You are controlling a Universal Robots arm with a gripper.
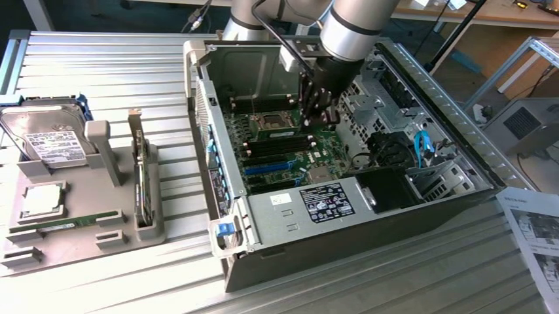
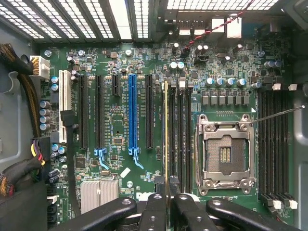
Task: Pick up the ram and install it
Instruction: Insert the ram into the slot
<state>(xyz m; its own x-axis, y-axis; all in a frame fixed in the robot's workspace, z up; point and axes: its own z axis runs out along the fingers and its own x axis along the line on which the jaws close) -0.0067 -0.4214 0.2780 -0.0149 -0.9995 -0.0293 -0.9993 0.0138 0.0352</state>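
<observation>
Exterior view: reaches with the arm (image 1: 349,26) from above into the open computer case (image 1: 349,255), lying on its side on the ribbed metal counter (image 1: 105,59). Hangs with the hand (image 1: 316,112) low over the motherboard (image 1: 279,154), just beside the processor socket (image 1: 269,121), on the exterior view's right of it. On the exterior view's left of the case, well apart from the hand, a grey tray (image 1: 78,245) with a hard drive (image 1: 48,137), a square silver chip (image 1: 42,199), an upright card (image 1: 140,173) with metal bracket, and one green stick (image 1: 65,224) lying flat near the front edge. At the exterior view's right edge, a printed sheet (image 1: 535,229) on the counter. Wrist view: looks straight down on the motherboard. Grips the ram (image 2: 166,130) between two dark fingers (image 2: 153,211), pressed narrow on one end of it. Seen edge-on as a thin yellowish line, upright, running away from the hand along the memory slots (image 2: 179,134), between the processor socket and a long black expansion slot (image 2: 149,110), with a blue slot (image 2: 131,115) further on that same side. Lined up with the memory slot nearest to the expansion slot; cannot tell whether touching it or a little above. More black slots (image 2: 274,139) on the other side of the socket.
</observation>
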